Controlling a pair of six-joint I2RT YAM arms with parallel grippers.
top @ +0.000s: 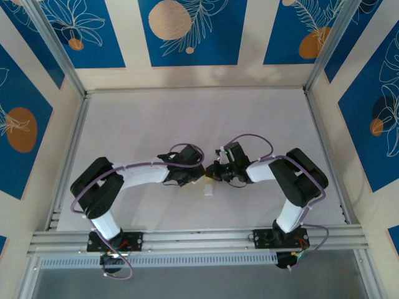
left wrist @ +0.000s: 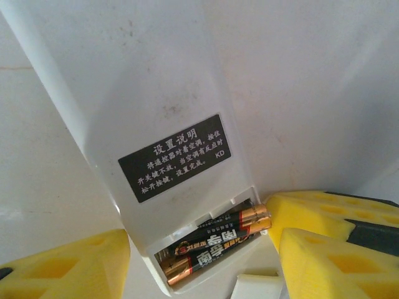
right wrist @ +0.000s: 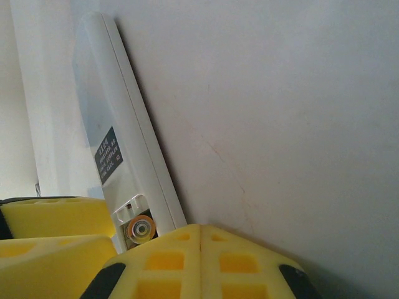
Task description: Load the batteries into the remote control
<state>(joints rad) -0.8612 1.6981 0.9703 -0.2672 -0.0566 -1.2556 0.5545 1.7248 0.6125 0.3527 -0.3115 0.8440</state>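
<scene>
Left wrist view: the left hand (left wrist: 202, 249) is part open over the remote control (left wrist: 162, 87), and both batteries (left wrist: 215, 244) sit in its open bay. Just beside it, the right hand (right wrist: 199, 233) is clenched, empty. Below, a small white piece (left wrist: 257, 288) is cut off by the frame.

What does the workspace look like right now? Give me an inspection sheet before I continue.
Surface: pale grey table, no spills seen.
Job's things: remote control, compartment open; two batteries lying side by side inside it.
Clutter: small loose white piece beside the compartment end.
Grippers: left end effector part open over the remote control; right end effector shut, tips at the compartment end.
Cables: purple cables looped along both arms, apart from the work.
Surroundings: blue patterned walls, aluminium frame.
</scene>
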